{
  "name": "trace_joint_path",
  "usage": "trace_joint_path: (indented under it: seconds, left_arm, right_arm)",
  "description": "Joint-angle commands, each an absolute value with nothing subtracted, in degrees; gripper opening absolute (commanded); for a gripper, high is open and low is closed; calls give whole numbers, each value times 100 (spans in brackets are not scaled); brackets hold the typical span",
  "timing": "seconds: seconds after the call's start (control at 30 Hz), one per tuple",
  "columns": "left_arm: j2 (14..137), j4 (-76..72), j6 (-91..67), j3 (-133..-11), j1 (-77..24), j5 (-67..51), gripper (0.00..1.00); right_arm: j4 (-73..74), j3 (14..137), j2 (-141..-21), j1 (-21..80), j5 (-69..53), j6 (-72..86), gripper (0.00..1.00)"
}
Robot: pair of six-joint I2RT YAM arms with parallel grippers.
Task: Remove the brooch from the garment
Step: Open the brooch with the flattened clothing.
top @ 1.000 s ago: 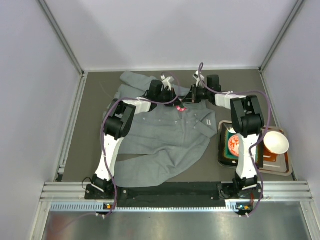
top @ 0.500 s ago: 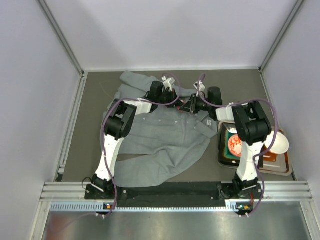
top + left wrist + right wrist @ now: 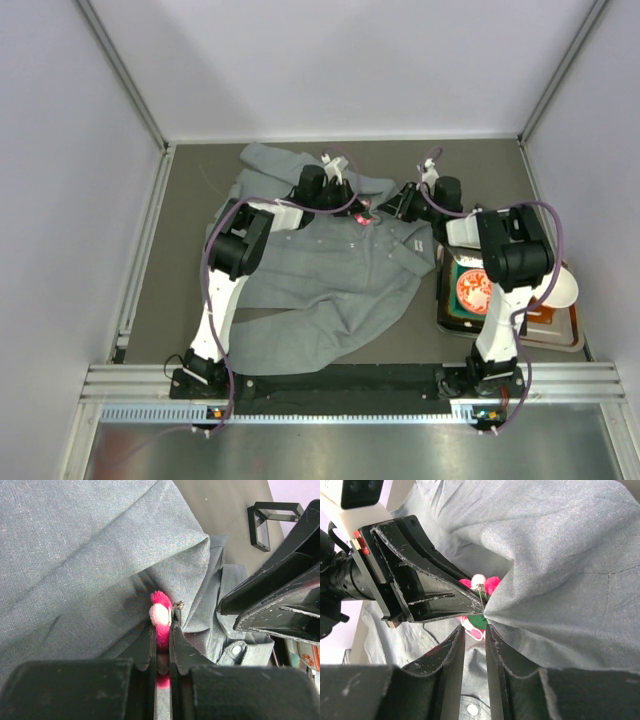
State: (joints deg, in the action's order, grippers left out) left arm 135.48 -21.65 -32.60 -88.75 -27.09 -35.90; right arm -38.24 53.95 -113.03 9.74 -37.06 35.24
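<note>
The grey garment (image 3: 330, 270) lies rumpled on the dark table, its collar end toward the right. The pink brooch (image 3: 364, 217) sits at a raised fold near the collar. My left gripper (image 3: 355, 208) is shut on the brooch (image 3: 160, 611), whose fluffy petals stick out past the fingertips (image 3: 173, 630), with fabric (image 3: 90, 555) bunched against it. My right gripper (image 3: 474, 629) stands open just short of the brooch (image 3: 479, 582), nothing between its fingers. A grey fold (image 3: 560, 580) hangs beside its right finger. A metal pin shows at the brooch's edge.
A tray (image 3: 443, 300) stands at the right of the shirt, holding a tin with an orange lid (image 3: 468, 288) and a white bowl (image 3: 552, 283). Enclosure walls close in the table on the left, back and right. White shirt buttons (image 3: 236, 650) lie near the collar.
My right gripper has opened and drawn back to the right, away from the brooch. My left gripper stays shut on the brooch in the same place.
</note>
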Motion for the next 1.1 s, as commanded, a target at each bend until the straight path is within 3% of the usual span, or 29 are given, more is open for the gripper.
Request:
trace_joint_path:
  seconds: [0.0, 0.1, 0.27, 0.7, 1.07]
  left_arm:
    - [13509, -2082, -3225, -8596, -2751, -3392, 0]
    - [13439, -2293, -3261, -8482, -2760, -3401, 0]
    - [13386, -2610, -3375, -8332, -2760, -3463, 0]
    - [13359, -2804, -3384, -8288, -2812, -3507, 0]
    - [13359, -2769, -3331, -8323, -2839, -3551, 0]
  right_arm:
    - [-4122, 5826, -11460, 1019, -3788, 3910, 24]
    - [-4087, 5967, -11698, 1020, -3858, 4060, 22]
    - [-4105, 6134, -11926, 1081, -3938, 4193, 10]
    - [-3788, 6565, -12366, 1151, -4148, 4429, 11]
    - [-3517, 6820, -12629, 1151, -4315, 4561, 2]
